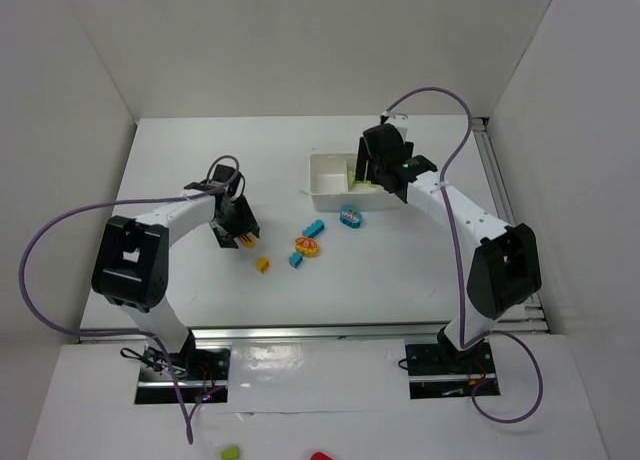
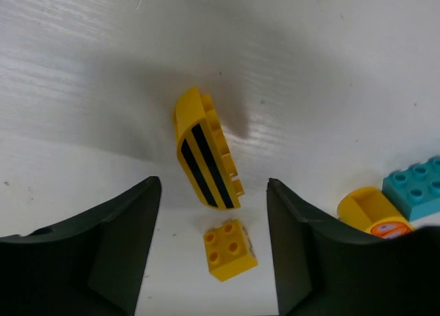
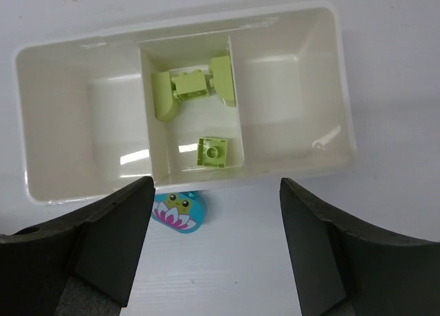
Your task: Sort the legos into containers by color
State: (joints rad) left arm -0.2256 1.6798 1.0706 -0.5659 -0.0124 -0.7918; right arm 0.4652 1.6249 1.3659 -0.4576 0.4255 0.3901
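Note:
My left gripper (image 2: 213,185) hangs open low over the table. A yellow brick with black stripes (image 2: 206,151) lies between its fingers, and a small yellow lego (image 2: 230,249) shows close by; neither is touched. My right gripper (image 3: 216,185) stands open above the white tray (image 3: 82,44), nothing between its fingers. The middle one of the tray's three containers holds lime green legos (image 3: 194,89), one a small square (image 3: 213,152). A cyan brick with a lotus picture (image 3: 180,211) rests against the tray's near wall.
Between the arms lie two blue bricks (image 1: 314,227) (image 1: 296,260), an orange round brick (image 1: 307,246) and the small yellow one (image 1: 262,264). White walls enclose the table on three sides. A green piece (image 1: 231,450) and a red piece (image 1: 320,457) sit off the table in front.

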